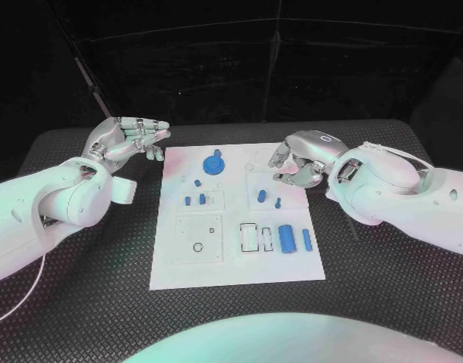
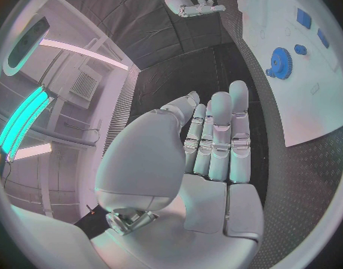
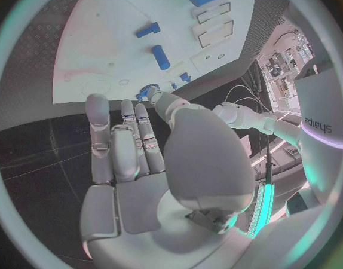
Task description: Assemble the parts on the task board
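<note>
The white task board [image 1: 243,227] lies in the middle of the black table. A blue gear [image 1: 213,162] sits near its far edge. Small blue parts [image 1: 194,200] lie left of centre, two more [image 1: 262,197] right of centre, and two long blue parts [image 1: 287,239] by the right edge. My left hand [image 1: 133,140] hovers off the board's far left corner, fingers straight and apart from anything [image 2: 209,149]. My right hand [image 1: 297,160] hangs over the far right edge, holding nothing [image 3: 134,155]. The gear [image 2: 279,61] also shows in the left wrist view.
Black ribbed matting [image 1: 90,302] surrounds the board on all sides. Empty outlined slots [image 1: 250,236] and a square recess [image 1: 199,238] mark the board's near half. A dark backdrop stands behind the table.
</note>
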Motion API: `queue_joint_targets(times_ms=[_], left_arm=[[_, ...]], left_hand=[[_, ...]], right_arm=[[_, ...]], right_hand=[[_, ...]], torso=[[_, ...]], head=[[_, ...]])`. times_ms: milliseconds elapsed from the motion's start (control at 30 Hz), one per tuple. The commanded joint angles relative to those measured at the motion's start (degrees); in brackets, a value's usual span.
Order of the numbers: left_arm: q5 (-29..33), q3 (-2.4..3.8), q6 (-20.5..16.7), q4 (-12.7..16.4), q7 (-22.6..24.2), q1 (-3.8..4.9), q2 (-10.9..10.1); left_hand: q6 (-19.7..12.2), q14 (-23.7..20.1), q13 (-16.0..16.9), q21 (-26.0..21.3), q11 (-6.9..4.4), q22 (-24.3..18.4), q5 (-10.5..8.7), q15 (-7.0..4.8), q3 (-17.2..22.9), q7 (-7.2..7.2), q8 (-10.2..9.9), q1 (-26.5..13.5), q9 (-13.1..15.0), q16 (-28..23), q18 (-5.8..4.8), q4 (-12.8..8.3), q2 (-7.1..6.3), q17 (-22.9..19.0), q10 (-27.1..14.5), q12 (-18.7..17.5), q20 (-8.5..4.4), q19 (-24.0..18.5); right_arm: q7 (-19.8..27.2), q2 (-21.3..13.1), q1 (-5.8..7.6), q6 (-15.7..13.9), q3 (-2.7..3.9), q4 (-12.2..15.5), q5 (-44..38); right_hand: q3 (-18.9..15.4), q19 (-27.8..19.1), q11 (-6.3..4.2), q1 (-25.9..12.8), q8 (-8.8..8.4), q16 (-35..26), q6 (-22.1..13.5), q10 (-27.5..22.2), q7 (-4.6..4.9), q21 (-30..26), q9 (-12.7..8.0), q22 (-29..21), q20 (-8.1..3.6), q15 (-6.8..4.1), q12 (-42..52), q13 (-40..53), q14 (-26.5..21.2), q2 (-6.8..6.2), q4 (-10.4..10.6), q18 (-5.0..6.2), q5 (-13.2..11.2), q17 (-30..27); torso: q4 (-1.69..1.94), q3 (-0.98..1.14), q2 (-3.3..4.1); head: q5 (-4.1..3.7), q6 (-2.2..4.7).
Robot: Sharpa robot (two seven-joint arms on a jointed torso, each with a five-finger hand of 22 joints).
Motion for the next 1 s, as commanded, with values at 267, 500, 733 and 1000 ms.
queue_joint_targets(times_ms=[267,500,733,1000], left_arm=[[0.2,0.07,0.6,-0.1,0.2,0.07,0.1],[0.2,0.07,0.6,-0.2,0.2,0.07,0.2],[0.2,0.06,0.6,-0.2,0.2,0.05,0.1],[0.2,0.06,0.6,-0.1,0.2,0.02,0.0]], left_hand=[[-0.4,-0.4,0.1,-0.3,0.02,-0.1,0.0,0.11,-0.3,0.19,0.0,0.2,-0.1,-0.3,1.16,-0.2,0.16,-0.1,-0.3,0.4,0.22,-0.2],[-0.4,-0.4,0.1,-0.3,0.02,-0.1,0.0,0.11,-0.3,0.19,0.0,0.2,-0.1,-0.3,1.16,-0.2,0.16,-0.1,-0.3,0.4,0.22,-0.2],[-0.4,-0.5,0.1,-0.4,0.05,-0.1,0.0,0.13,-0.3,0.19,0.0,0.2,-0.1,-0.3,1.15,-0.3,0.16,-0.1,-0.4,0.4,0.24,-0.2],[-0.4,-0.5,0.1,-0.4,0.05,-0.1,0.0,0.13,-0.3,0.19,0.0,0.2,-0.1,-0.3,1.15,-0.3,0.16,-0.1,-0.4,0.4,0.24,-0.2]], right_arm=[[1.7,-1.5,-0.28,-2.7,-0.05,1.5,2.0],[-0.9,-2.7,-2.85,-0.2,-0.07,3.7,-0.4],[-4.2,-3.2,-4.76,2.4,-0.07,5.6,-2.7],[-8.4,-3.7,-5.82,4.3,-0.08,7.2,-6.3]], right_hand=[[-0.6,-0.2,-0.17,0.2,-0.03,0.3,0.0,0.3,-0.3,-0.4,0.1,-0.1,0.13,0.33,0.5,0.2,1.8,0.01,0.1,-0.91,-0.3,0.0],[-1.7,0.0,-0.46,-0.1,0.16,0.5,0.4,1.0,-0.62,-0.4,0.2,-0.1,-0.03,0.11,1.1,0.3,1.8,-0.33,0.7,-0.92,-0.2,0.2],[-5.7,0.3,-0.8,-0.8,0.3,0.8,0.8,1.5,-0.92,-0.5,0.2,-0.1,-0.3,-0.16,2.1,0.4,1.8,-1.19,2.2,-0.98,1.4,0.4],[-13.1,0.7,-0.92,-0.6,0.52,1.1,0.8,1.4,-1.1,-0.8,0.2,-0.3,-0.47,-0.34,3.7,0.7,1.8,-1.01,4.0,-1.03,2.7,0.6]], torso=[[0.02,0.07,0.01],[0.05,0.03,0.02],[0.06,0.03,0.04],[0.01,0.01,0.04]], head=[[-0.31,0.04],[-0.45,-0.03],[-0.4,-0.19],[-0.58,-0.31]])
